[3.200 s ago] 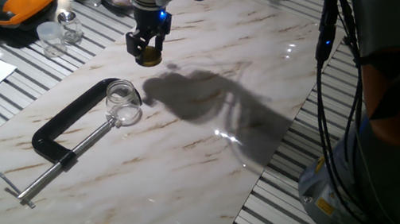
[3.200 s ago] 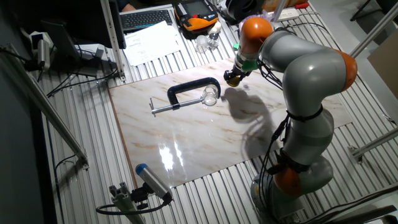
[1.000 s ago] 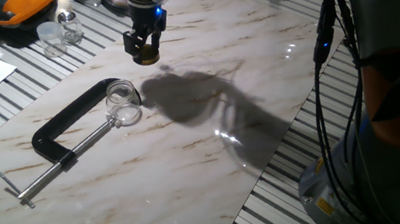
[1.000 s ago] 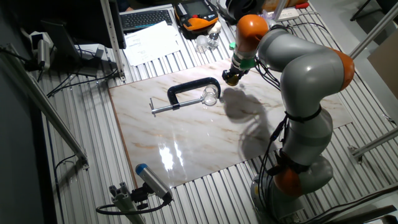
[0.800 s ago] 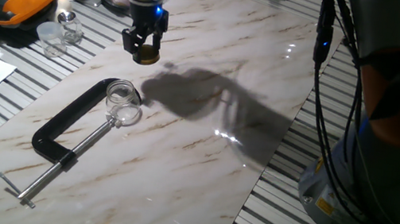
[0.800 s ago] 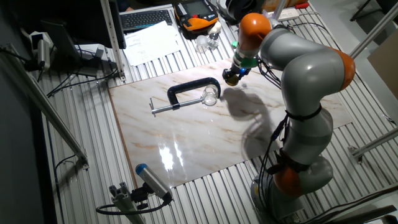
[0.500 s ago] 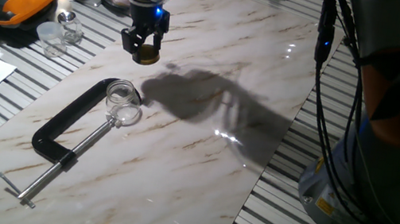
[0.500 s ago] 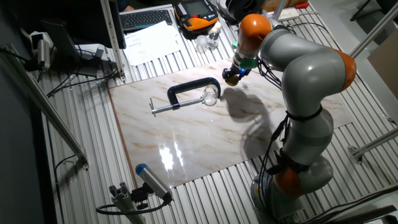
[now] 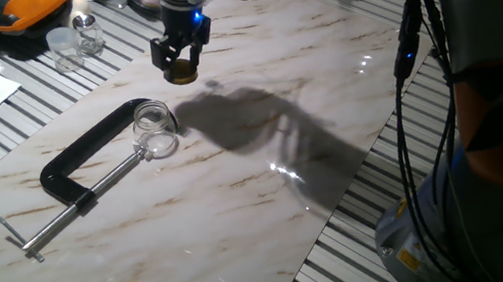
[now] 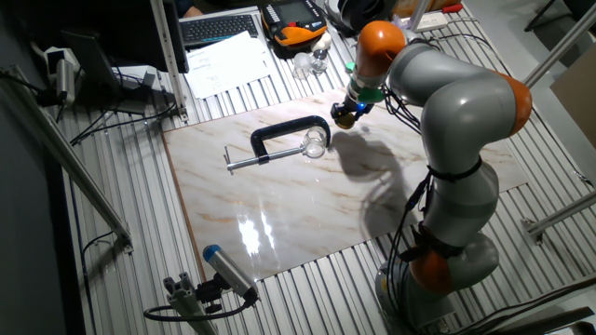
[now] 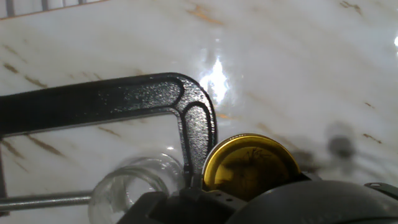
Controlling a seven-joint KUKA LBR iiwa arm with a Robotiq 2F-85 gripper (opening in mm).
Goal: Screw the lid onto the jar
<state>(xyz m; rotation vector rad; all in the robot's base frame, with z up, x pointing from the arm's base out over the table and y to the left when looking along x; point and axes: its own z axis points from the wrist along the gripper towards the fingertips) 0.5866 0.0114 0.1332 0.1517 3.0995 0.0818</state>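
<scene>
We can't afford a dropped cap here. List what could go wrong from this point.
The tool holds the lid in the air, away from the jar, so a weak grip could drop it.
The jar sits inside the black clamp; coming down, the tool may strike the clamp's frame.
A tilted lid could cross-thread.

The gripper [image 9: 179, 73], its jaws clamped on the gold lid [image 9: 180, 75], has drifted a little toward ten o'clock across the marble surface [image 9: 253, 192] in one fixed view. In the other fixed view the gripper has hardly moved.
</scene>
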